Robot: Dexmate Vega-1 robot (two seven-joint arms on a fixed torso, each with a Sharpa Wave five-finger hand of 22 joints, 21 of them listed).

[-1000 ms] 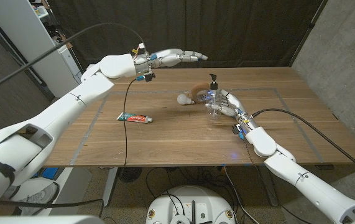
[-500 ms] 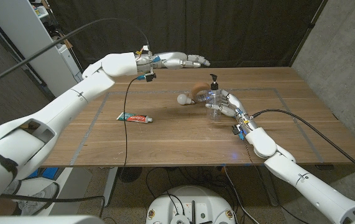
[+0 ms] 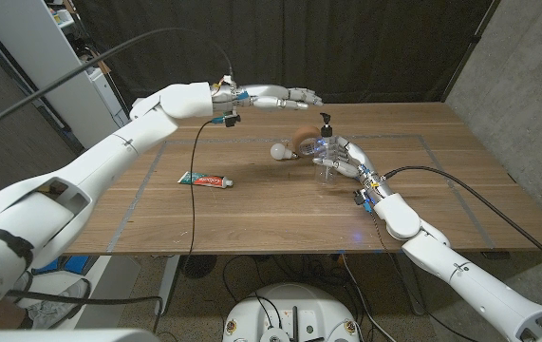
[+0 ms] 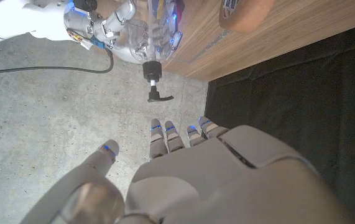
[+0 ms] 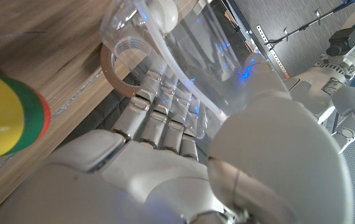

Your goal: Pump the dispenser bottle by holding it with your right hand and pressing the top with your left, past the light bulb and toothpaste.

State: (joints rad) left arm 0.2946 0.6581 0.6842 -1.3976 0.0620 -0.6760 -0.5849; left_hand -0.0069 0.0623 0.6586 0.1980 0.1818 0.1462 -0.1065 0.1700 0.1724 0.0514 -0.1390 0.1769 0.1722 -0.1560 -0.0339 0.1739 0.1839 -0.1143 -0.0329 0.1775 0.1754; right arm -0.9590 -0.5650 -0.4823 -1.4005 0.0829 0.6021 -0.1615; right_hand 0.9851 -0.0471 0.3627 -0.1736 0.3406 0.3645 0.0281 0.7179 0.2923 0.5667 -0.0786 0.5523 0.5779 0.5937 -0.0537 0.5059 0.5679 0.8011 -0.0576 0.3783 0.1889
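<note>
The clear dispenser bottle [image 3: 326, 148] with a black pump [image 3: 327, 121] stands right of the table's middle. My right hand [image 3: 344, 163] grips its body from the right; up close its fingers [image 5: 165, 118] wrap the clear bottle [image 5: 183, 56]. My left hand [image 3: 285, 95] hovers open in the air, left of and behind the pump, fingers stretched toward it. In the left wrist view, the left hand [image 4: 214, 174] is a short way from the pump [image 4: 158, 93]. A white light bulb [image 3: 278, 151] lies left of the bottle. The toothpaste [image 3: 205, 179] lies farther left.
A brown tape roll [image 3: 301, 140] stands between the light bulb and the bottle, close behind both. A cable [image 3: 193, 190] hangs from my left wrist over the table near the toothpaste. A rounded yellow, green and blue object [image 5: 3, 118] lies at the right wrist view's edge.
My left hand has moved a little right toward the pump and its fingertips have dipped slightly. The right hand keeps its hold on the bottle, unmoved.
</note>
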